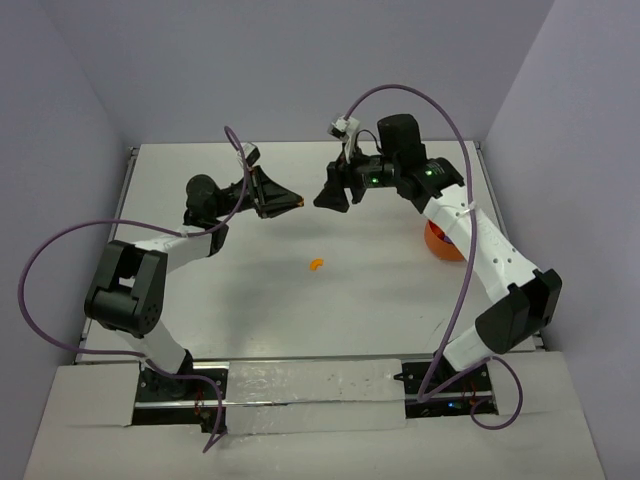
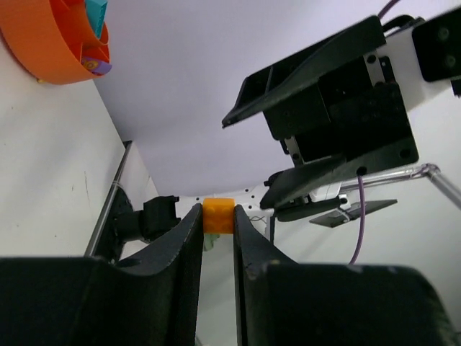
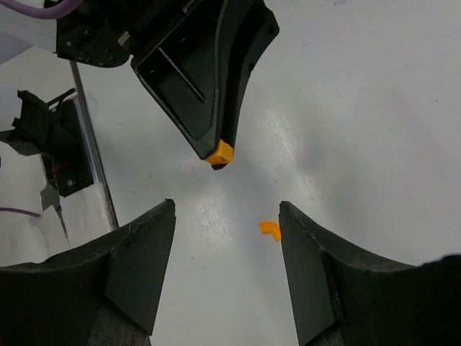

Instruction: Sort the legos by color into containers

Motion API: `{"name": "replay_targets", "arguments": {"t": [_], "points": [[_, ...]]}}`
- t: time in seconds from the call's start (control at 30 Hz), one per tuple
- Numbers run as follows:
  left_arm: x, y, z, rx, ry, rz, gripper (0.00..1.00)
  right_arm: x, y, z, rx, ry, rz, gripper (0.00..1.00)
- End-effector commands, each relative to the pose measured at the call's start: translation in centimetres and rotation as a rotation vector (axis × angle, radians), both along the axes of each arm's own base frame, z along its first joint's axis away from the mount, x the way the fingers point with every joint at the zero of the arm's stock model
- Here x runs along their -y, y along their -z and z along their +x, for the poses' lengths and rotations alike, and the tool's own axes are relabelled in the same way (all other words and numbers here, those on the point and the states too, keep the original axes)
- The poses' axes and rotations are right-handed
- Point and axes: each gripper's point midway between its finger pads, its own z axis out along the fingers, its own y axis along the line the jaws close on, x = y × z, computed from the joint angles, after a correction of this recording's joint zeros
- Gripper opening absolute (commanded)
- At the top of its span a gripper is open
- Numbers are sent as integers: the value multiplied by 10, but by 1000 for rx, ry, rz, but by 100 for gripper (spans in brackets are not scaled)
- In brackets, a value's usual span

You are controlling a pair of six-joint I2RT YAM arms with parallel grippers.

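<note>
My left gripper (image 1: 297, 202) is shut on a small orange lego brick (image 2: 218, 215), held above the table at mid-back; the brick also shows in the right wrist view (image 3: 221, 152). My right gripper (image 1: 330, 198) is open and empty, facing the left one with a short gap between them. A curved orange lego (image 1: 316, 265) lies on the table in front of both grippers, and shows between the right fingers (image 3: 270, 229). The orange bowl (image 1: 441, 243) sits at the right, partly hidden by my right arm; in the left wrist view (image 2: 50, 40) it holds teal and purple pieces.
The white table top (image 1: 260, 310) has a metal rail on the left edge (image 1: 112, 230). Purple cables loop over both arms. Grey walls close in the back and both sides.
</note>
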Motion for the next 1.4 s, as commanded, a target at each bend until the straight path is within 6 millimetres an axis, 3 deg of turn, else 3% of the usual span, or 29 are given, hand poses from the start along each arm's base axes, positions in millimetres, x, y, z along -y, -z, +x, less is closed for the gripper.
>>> {"name": "replay_targets", "arguments": {"t": [0.0,0.07,0.87,1.37], "points": [[-2,-2,4,-68,-36,21,0,-17,-25,1,52,-31,50,66],[-2,6,5,-111,-41,49,0,-21,-22,1,45,-36,49,66],[1,-3,-4,-219,5,-17,0,-42,9,6,8,-80,-15,66],[1,-3,-6,-250,10,-23,0,-52,12,4,52,-98,-30,53]]}}
